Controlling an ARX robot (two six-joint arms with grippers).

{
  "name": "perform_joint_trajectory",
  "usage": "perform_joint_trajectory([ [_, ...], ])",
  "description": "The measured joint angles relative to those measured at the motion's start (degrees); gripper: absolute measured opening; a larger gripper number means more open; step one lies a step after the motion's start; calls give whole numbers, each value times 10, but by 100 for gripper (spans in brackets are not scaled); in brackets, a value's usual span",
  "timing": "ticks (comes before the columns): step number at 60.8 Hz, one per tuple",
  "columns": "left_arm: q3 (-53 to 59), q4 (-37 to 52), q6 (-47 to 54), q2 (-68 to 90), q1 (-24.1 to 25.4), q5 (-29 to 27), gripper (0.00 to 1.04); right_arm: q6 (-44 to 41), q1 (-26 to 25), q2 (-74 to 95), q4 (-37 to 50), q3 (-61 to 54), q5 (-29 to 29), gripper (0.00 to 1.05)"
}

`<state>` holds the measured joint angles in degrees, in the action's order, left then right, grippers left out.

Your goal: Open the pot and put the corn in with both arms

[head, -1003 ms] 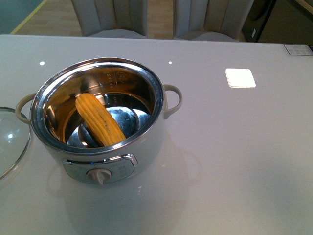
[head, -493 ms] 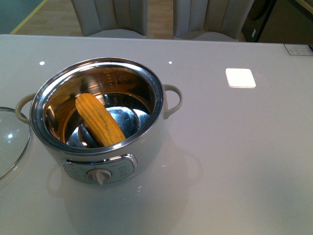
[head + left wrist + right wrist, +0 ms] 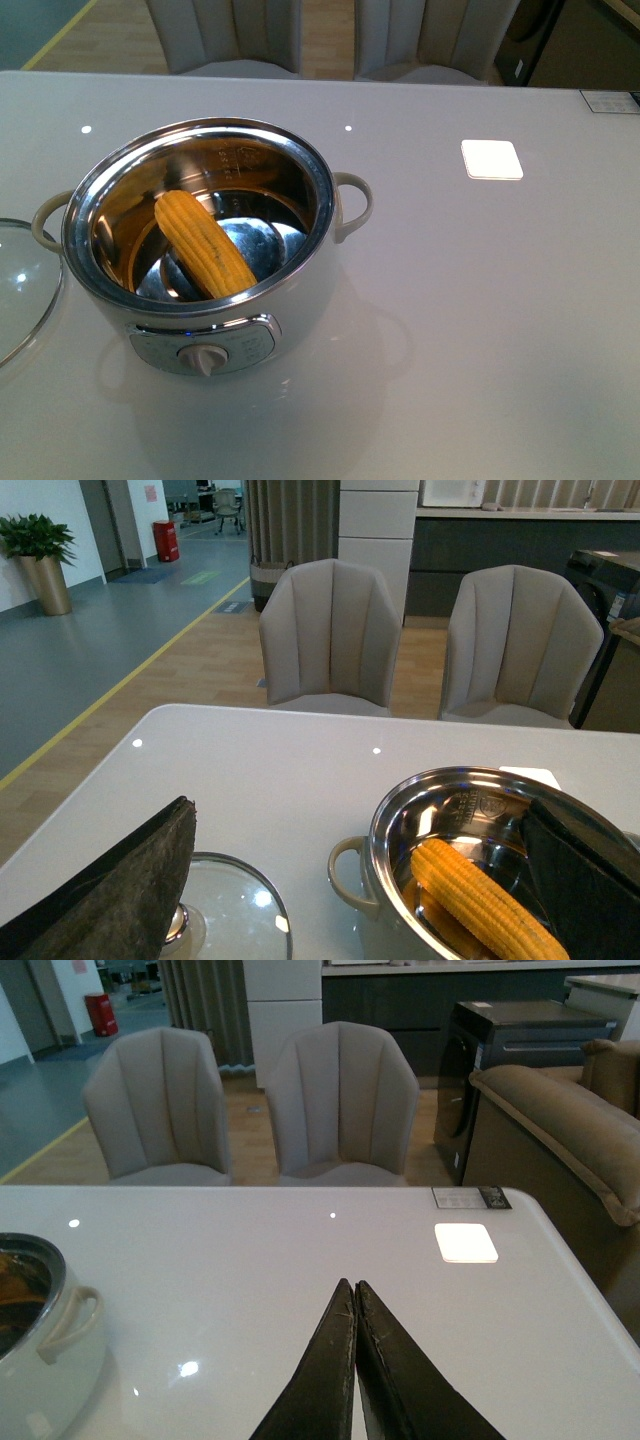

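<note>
The cream-white pot stands uncovered on the white table, left of centre, its knob facing me. The yellow-orange corn lies slanted inside the steel bowl. No arm shows in the front view. In the left wrist view my left gripper is open; one finger hangs over the glass lid, the other over the pot with the corn in it. My right gripper is shut on nothing, above bare table to the right of the pot.
The steel-rimmed glass lid lies flat on the table just left of the pot. A white square patch sits at the back right. Two grey chairs stand beyond the far table edge, and a brown sofa is off to the right.
</note>
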<state>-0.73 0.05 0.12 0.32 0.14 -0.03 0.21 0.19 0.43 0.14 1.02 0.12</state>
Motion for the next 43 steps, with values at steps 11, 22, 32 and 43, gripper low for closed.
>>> perform_joint_trajectory([
  [11, 0, 0, 0, 0, 0, 0, 98, 0, 0, -1, -1, 0, 0, 8],
  [22, 0, 0, 0, 0, 0, 0, 98, 0, 0, -1, -1, 0, 0, 42],
  [32, 0, 0, 0, 0, 0, 0, 98, 0, 0, -1, -1, 0, 0, 70],
  [43, 0, 0, 0, 0, 0, 0, 98, 0, 0, -1, -1, 0, 0, 97],
])
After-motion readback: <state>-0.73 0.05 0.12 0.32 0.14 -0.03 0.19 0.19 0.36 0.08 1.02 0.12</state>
